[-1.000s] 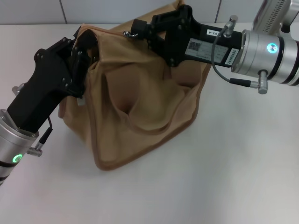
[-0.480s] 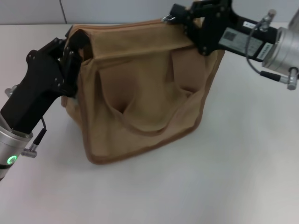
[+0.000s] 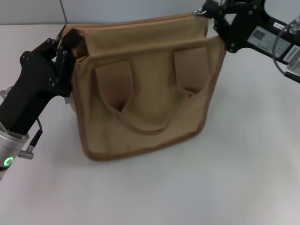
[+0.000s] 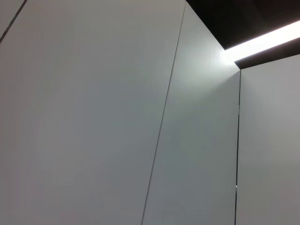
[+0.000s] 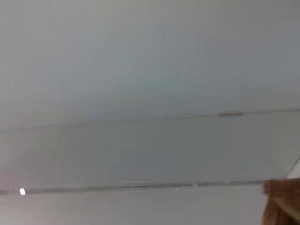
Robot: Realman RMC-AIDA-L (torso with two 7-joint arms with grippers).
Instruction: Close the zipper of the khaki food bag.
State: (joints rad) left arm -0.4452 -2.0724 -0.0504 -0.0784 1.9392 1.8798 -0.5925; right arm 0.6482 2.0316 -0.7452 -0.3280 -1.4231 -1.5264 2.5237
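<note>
The khaki food bag stands upright on the white table, its looped handle hanging down the near face. Its zipper runs along the top edge and looks drawn together over its whole visible length. My left gripper is shut on the bag's upper left end. At the upper right corner my right gripper is shut on the small silver pull tab. A sliver of the khaki bag shows in the right wrist view.
The white table stretches in front of and to the right of the bag. A pale panelled wall rises behind it. The left wrist view shows only wall panels and a ceiling light strip.
My right gripper has moved to the right along the bag's top with the pull tab, from mid-top to the right corner. The gaping top has flattened and the bag now stands squarer.
</note>
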